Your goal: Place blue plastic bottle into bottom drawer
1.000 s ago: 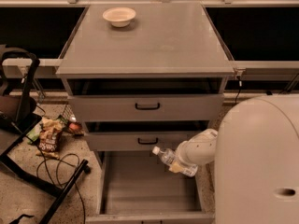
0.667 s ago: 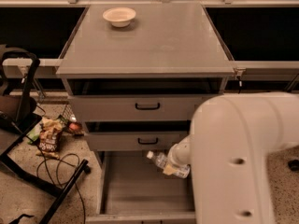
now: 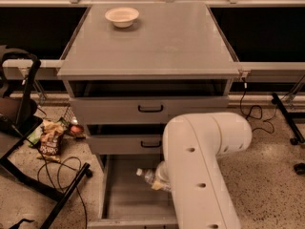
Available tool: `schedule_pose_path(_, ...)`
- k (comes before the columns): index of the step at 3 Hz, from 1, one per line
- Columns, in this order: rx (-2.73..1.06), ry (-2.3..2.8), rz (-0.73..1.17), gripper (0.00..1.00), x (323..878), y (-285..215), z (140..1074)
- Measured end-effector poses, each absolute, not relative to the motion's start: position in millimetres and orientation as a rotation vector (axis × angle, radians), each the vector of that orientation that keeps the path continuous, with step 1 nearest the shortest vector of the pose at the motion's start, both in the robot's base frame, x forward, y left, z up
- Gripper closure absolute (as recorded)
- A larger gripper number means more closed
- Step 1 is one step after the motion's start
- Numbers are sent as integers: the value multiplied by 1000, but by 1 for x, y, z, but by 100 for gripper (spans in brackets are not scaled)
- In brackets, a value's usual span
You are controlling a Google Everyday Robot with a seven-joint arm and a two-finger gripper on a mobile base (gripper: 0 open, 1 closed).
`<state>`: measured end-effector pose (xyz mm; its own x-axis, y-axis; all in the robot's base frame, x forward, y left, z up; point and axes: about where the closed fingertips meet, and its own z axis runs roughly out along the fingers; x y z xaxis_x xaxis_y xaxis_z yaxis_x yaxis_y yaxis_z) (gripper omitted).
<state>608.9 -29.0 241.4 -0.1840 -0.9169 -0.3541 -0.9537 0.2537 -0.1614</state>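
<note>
Bottom drawer of the cabinet is pulled out w/ its grey floor showing; the two drawers above it are only slightly open. Bottle lies on its side over that floor, approx. mid-drawer, just below the middle drawer front, white cap pointing to the cabinet's left side. Can't tell if it touches the floor. Gripper is at the bottle's base end, mostly hidden behind the big white arm, which covers the cabinet's lower right. It looks clamped on the bottle, though little of it shows. Bowl sits on the cabinet top, back left. Snack bags and cables lie on the floor left of the cabinet.
</note>
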Motion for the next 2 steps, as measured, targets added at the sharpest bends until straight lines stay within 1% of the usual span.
schedule_pose_path(1,-1693,2199,198,100,599,-12,160)
schedule_pose_path(2,-1702,2227,204,100,597,-10,123)
